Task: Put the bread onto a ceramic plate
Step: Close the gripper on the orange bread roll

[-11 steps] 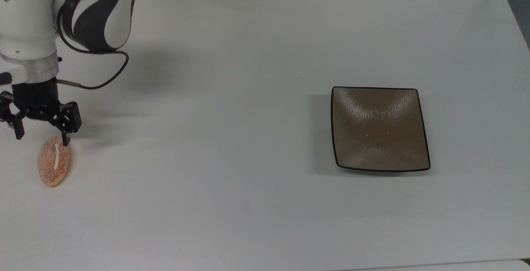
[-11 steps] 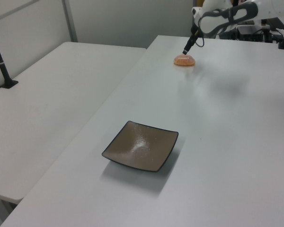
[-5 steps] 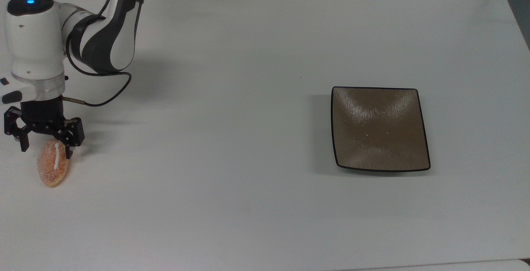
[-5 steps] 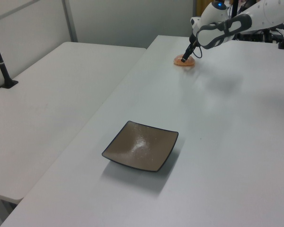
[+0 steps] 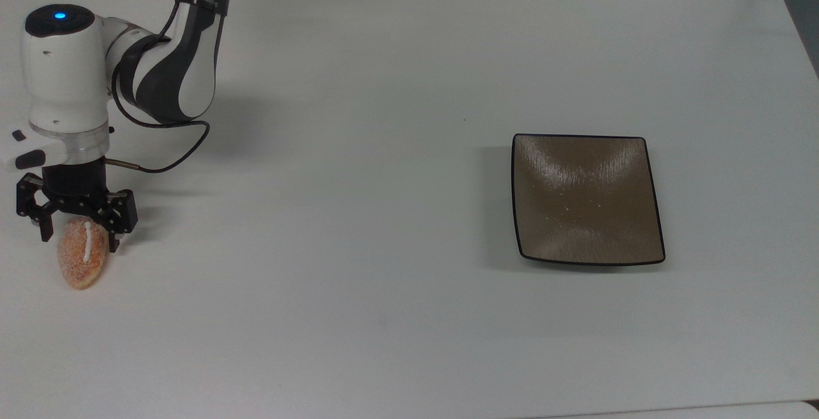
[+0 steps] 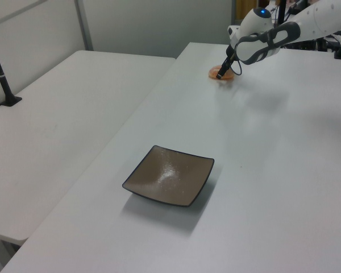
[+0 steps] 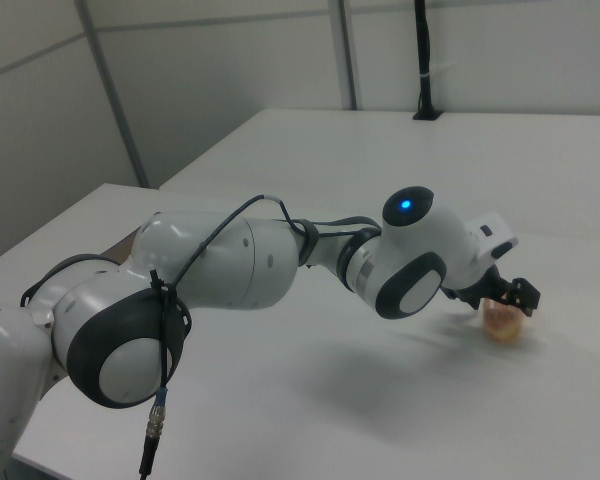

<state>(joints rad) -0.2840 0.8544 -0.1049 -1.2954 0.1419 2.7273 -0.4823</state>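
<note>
A robot arm's pincer (image 5: 79, 232), its jaws spread wide and gripping nothing, straddles the far end of the bread (image 5: 82, 254), which lies on the white tabletop (image 5: 358, 214) at the top view's left edge. The ceramic plate (image 5: 587, 197) sits bare, well apart, toward the top view's right. The risk, as things stand, is an off-centre grasp: with the fingers set around one end of the bun and not its middle, closing could tip it, squash the soft crust, or let it slip out on the long carry to the plate.
</note>
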